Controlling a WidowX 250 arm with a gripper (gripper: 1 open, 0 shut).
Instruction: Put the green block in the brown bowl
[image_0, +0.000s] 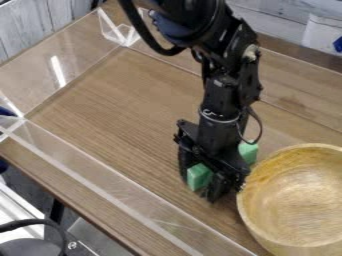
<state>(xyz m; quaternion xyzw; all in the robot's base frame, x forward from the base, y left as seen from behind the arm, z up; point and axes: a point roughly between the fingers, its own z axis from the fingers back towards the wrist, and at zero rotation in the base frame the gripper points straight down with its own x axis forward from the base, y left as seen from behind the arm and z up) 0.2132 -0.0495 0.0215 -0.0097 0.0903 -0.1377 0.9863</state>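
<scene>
While black jaws (214, 176) straddle the green block (201, 177) | near brown bowl (297, 200) | grip unclear

The block (199, 177) is bright green, and the bowl (297, 205) is of light brown colour, more yellow on its inside, with fine lines of wood grain. The arm (225, 85) is mostly black, with small grey parts and some dark blue near the top of the picture. The table (114, 110) has a warm brown colour with thin darker grain lines, and the boards (40, 20) behind it are pale grey with darker streaks.
</scene>
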